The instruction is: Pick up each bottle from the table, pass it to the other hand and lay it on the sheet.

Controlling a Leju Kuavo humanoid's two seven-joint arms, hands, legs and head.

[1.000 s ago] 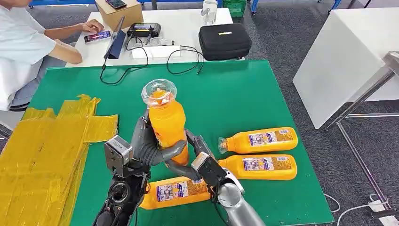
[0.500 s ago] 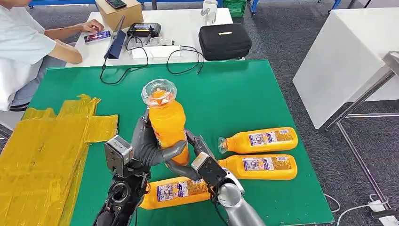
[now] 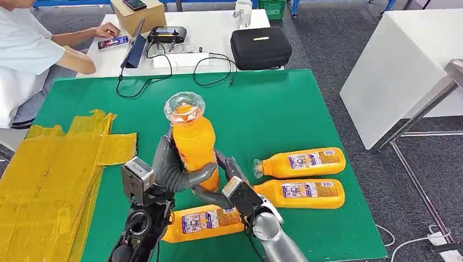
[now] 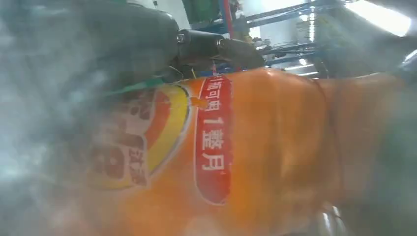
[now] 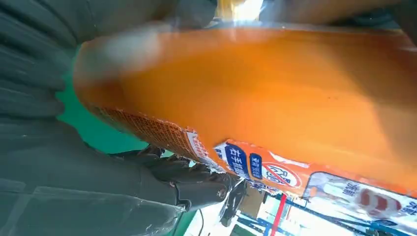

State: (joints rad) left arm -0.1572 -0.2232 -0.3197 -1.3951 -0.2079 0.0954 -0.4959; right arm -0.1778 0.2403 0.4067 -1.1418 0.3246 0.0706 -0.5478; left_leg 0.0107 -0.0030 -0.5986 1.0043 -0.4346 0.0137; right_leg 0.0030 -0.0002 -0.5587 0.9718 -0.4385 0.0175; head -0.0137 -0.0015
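An orange juice bottle (image 3: 194,139) stands upright in the air above the green table (image 3: 273,109), clear cap up. My left hand (image 3: 169,169) wraps its lower body from the left. From the right, my right hand (image 3: 226,183) grips its base, thumb underneath. Close up, the bottle (image 4: 255,147) has a red label band, with my left fingers (image 4: 216,46) curled around it. In the right wrist view the bottle (image 5: 275,108) lies against my right hand (image 5: 54,162). Three more bottles lie flat on the table: two (image 3: 300,162) (image 3: 303,194) to the right, one (image 3: 205,221) under my hands. The yellow sheet (image 3: 54,174) covers the table's left side.
A person (image 3: 33,54) sits at the far left beside a white table (image 3: 218,22) carrying a black case (image 3: 260,47), cables, a tablet and a cardboard box (image 3: 137,13). A white block (image 3: 404,60) and a metal frame stand to the right on grey carpet.
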